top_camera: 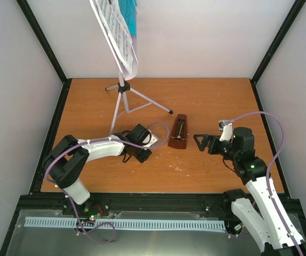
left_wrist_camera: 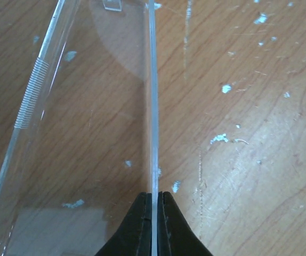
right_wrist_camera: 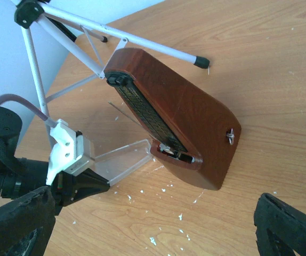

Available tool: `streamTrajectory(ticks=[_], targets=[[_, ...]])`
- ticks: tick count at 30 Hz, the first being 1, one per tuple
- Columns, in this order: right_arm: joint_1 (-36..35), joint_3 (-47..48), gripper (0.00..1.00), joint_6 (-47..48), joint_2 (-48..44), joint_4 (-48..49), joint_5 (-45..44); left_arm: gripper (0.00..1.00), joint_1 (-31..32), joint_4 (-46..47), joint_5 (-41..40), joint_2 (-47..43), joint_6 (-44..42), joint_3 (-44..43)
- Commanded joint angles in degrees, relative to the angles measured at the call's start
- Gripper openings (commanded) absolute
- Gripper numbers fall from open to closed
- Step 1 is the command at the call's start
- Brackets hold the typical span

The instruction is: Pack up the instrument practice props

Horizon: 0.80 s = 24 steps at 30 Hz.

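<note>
The brown pyramid metronome (top_camera: 178, 133) stands mid-table with its front uncovered; it also shows in the right wrist view (right_wrist_camera: 190, 114). Its clear cover (left_wrist_camera: 105, 106) rests on the wood just left of it (right_wrist_camera: 122, 160). My left gripper (top_camera: 149, 145) is shut on the cover's edge, the jaws pinching the thin clear wall (left_wrist_camera: 154, 196). My right gripper (top_camera: 201, 143) is open and empty, just right of the metronome, with it beyond the spread fingers (right_wrist_camera: 153, 234). The silver-white music stand (top_camera: 122, 90) stands at the back left with white sheet music (top_camera: 118, 34) and a teal booklet (top_camera: 131, 16) on its desk.
The stand's tripod legs (top_camera: 150, 101) spread over the back of the table, one foot (right_wrist_camera: 200, 62) close behind the metronome. Black frame posts (top_camera: 46, 48) and white walls enclose the table. White specks (right_wrist_camera: 166, 213) dot the wood.
</note>
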<state>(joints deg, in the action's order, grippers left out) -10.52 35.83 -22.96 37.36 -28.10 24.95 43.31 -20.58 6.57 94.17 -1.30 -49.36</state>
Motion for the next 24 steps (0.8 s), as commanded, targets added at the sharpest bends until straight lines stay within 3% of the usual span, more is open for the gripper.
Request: streamTrajectory(ticks=[1,8,10,14,18,20,24], targets=[[0.3,-1.3,1.00,0.3,0.5,2.3,0.6,0.00,0.6,-1.0,-2.7,-1.0,7.6,0.0],[0.3,-5.1,1.00,0.2,2.7,5.9,1.9,0.02,0.1,0.9,-4.4,-0.8,17.4,1.4],[0.3,-5.7,1.00,-0.2,4.3,6.8,2.5,0.17,0.1,2.6,-2.5,-1.8,18.3,2.2],[0.3,-4.7,1.00,-1.1,5.3,5.7,2.0,0.61,0.1,3.8,-0.6,-4.6,18.3,2.0],[0.3,-5.3,1.00,-3.1,2.8,5.9,-0.9,0.89,0.3,1.7,-0.7,-9.8,17.5,-1.0],[0.3,-4.3,1.00,-3.5,2.5,4.2,-2.6,0.99,0.5,0.9,-0.3,-12.7,17.8,-3.4],[0.3,-0.8,1.00,-2.0,2.8,1.1,-3.7,0.99,0.8,2.2,2.3,-15.1,19.5,-11.2]])
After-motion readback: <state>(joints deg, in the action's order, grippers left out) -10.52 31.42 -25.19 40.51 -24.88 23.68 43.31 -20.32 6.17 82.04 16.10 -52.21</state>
